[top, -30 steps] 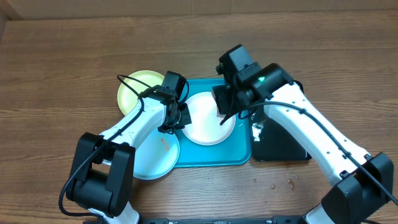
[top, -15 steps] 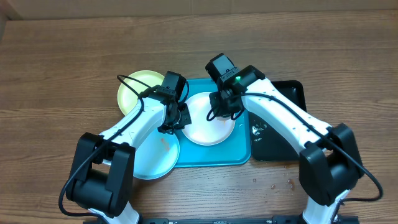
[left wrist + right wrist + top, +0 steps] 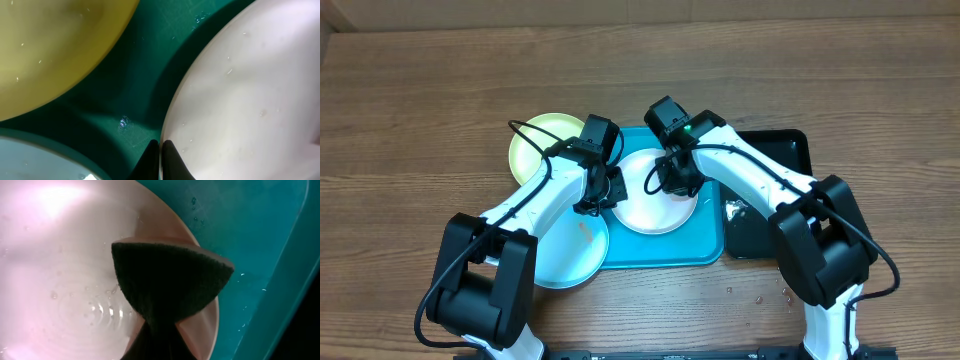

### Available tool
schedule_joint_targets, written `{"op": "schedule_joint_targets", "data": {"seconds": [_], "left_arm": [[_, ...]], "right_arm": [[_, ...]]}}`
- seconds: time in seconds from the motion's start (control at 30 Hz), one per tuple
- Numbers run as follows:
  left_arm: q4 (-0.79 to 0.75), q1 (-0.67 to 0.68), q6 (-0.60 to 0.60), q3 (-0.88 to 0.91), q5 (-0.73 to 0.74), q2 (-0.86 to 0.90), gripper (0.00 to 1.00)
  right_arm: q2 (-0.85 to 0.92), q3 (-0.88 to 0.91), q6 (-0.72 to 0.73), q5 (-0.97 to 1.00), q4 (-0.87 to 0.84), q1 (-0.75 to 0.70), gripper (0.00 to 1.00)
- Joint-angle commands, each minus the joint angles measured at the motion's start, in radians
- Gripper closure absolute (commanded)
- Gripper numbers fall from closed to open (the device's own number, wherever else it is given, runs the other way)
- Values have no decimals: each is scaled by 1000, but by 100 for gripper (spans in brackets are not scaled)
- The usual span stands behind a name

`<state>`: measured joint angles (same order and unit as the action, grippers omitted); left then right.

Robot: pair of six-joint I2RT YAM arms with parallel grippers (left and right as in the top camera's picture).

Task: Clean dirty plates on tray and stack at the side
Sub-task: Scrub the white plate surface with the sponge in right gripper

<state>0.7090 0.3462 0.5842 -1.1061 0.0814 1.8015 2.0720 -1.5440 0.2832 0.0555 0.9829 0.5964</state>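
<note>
The white plate [image 3: 645,208] lies flat in the turquoise tray [image 3: 705,250], directly under the right end effector [image 3: 675,182]. Its left rim is pinched between the tips of the left end effector [image 3: 161,154]. Its face looks clean and wet, beaded with small drops. The lime green plate [image 3: 542,145] lies flat, beyond and to the left of the left end effector, near the white plate but apart from it. The light blue plate [image 3: 565,258] lies on the near side of the left end effector, at the tray's near-left corner, and has a small orange-red smear near its rim.
</note>
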Motion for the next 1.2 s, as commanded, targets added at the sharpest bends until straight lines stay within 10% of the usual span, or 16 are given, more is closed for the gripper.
{"op": "schedule_joint_targets", "data": {"seconds": [0.0,0.33,0.73,1.17], "left_arm": [[5,-7,-24,-13,-11,16,96],[5,-7,-27,-13,-11,16,96],[5,-7,-32,-13,-11,16,96],[9,-7,-36,-13,-11,16,96]], "right_arm": [[12,20,-6,11,-26,4,96],[12,171,3,-37,-174,4,96],[11,174,-128,-599,-186,2,96],[-106,-71,-207,-681,32,-170,96]]}}
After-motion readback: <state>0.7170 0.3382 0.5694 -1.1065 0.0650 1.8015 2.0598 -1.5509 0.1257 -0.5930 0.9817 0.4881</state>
